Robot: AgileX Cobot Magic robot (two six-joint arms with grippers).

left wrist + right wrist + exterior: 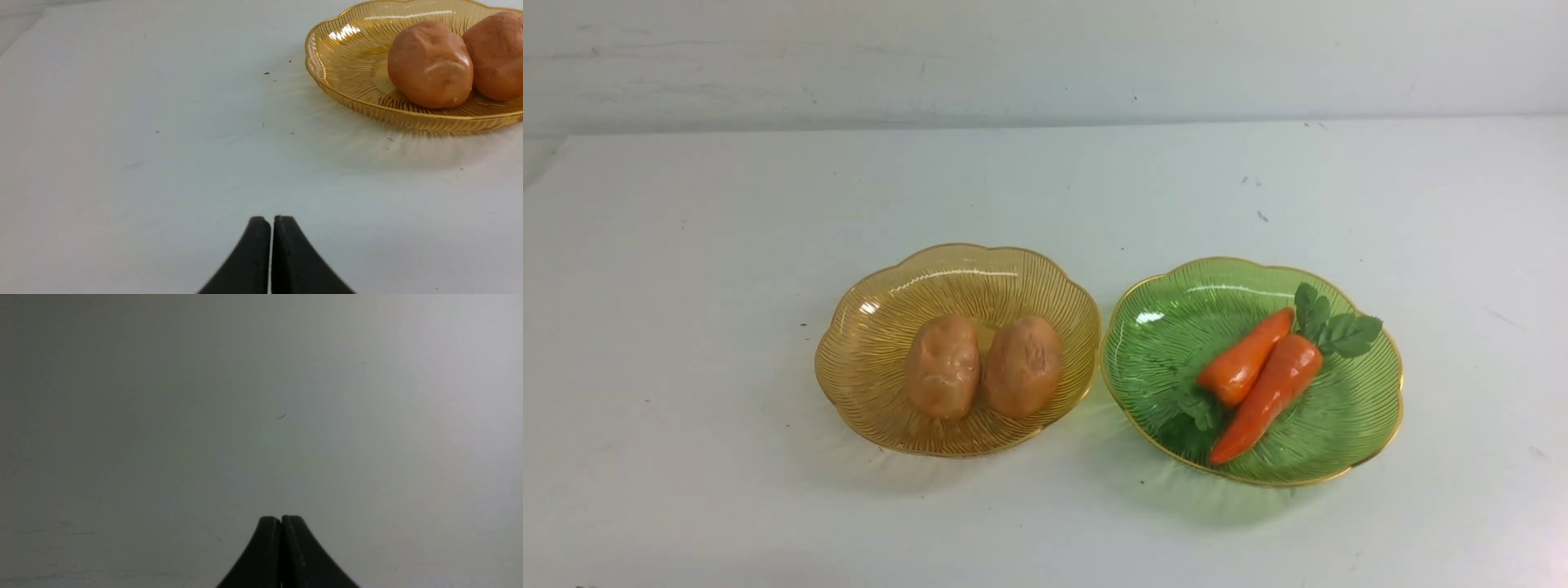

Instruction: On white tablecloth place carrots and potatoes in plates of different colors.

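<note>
The left gripper shows only in its own wrist view, its two black fingers pressed tip to tip with nothing between them, low over bare white tablecloth. The right gripper is likewise closed on nothing, its fingers meeting over plain cloth, and no task object appears in that view. Neither arm reaches into the front view. Ahead of the left gripper and off to one side, well apart from its tips, sits the amber-yellow plate with both potatoes in it. Seen from the front, two plates stand near the middle of the cloth, side by side with their scalloped gold rims almost touching: the amber-yellow one on the robot's left, the green plate on its right. Two potatoes lie in the amber plate, the left potato and the right potato touching flank to flank. Two carrots lie in the green plate, pressed side by side on a diagonal: the upper carrot with its leaves toward the near rim, the lower carrot with its leaves toward the far rim. Beyond the plates the cloth runs bare, with a few dark specks, to a pale wall.
</note>
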